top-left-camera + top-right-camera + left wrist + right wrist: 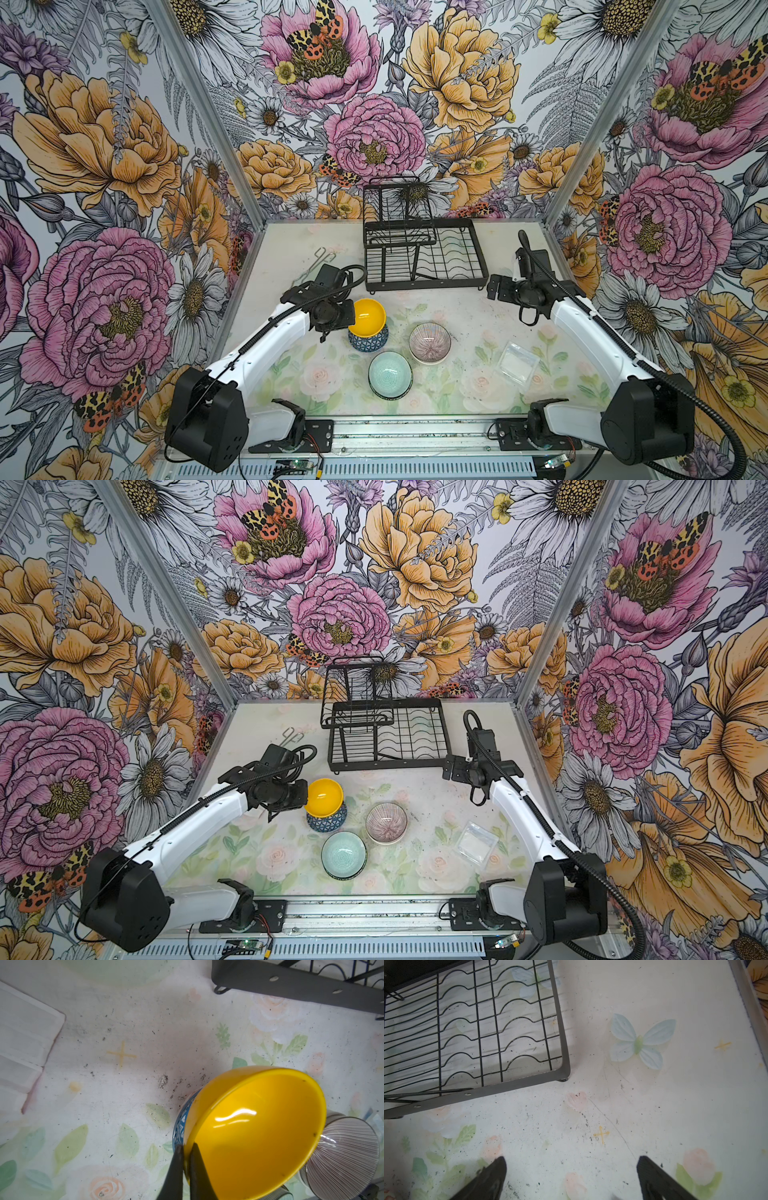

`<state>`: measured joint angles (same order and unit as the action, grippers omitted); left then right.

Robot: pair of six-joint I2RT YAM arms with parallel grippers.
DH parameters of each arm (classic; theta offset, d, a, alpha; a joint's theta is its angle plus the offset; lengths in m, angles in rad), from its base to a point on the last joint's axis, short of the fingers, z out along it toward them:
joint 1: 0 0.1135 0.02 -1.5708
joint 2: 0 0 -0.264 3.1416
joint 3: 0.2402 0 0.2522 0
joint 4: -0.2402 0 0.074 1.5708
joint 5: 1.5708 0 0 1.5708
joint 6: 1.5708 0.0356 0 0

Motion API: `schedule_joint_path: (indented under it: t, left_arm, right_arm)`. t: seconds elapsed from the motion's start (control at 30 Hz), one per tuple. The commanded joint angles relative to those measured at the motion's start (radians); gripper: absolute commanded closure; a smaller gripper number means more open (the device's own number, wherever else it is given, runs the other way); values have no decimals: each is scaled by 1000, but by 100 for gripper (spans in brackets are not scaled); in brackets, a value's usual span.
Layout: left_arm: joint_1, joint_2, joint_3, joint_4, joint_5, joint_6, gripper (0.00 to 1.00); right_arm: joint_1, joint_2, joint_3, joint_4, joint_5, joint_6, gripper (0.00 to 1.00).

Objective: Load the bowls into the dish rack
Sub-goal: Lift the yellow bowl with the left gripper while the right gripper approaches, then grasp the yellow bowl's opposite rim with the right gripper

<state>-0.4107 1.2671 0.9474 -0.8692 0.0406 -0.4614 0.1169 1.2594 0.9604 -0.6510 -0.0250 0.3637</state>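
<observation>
Left wrist view is showing the yellow bowl (259, 1126) held tilted off level, its round, plain, glossy mouth facing up toward that camera and its underside lifted above the blue-patterned bowl (178, 1126). The left fingers (176, 1167) are clamping the yellow bowl's rim, one inside and one outside. In both top views this pair is left of the middle of the table (457, 307), with the pink-striped bowl (429, 343) just to its right and the pale teal bowl (390, 372) nearer the front, stacked on a dark bowl (390, 395). The dish rack (424, 257) is standing at the back, its long side running across the table and its raised shelf at the left end. The right fingers (654, 1178) are standing wide apart over bare table by the rack's near right corner
</observation>
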Motion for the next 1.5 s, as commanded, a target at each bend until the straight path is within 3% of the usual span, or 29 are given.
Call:
schedule_joint_path:
  t: [0.0, 0.4, 0.6, 0.7, 1.17, 1.47]
  left_arm:
    - [-37, -28, 82, 22, -96, 15, 100]
    - [-237, 77, 310, 23, -176, 47, 100]
    - [-305, 151, 378, 23, -233, 52, 100]
    - [-328, 192, 414, 25, -242, 59, 100]
    - [-388, 330, 545, 33, -296, 87, 100]
    - [-398, 347, 550, 58, -289, 81, 100]
  right_arm:
    - [9, -32, 38, 24, -103, -44, 1]
    - [107, -84, 148, 24, -345, -69, 1]
    - [225, -53, 180, 30, -335, -71, 3]
    - [274, -31, 182, 38, -270, -65, 5]
    - [316, 56, 151, 157, -275, 17, 31]
    - [331, 105, 142, 203, -299, 32, 40]
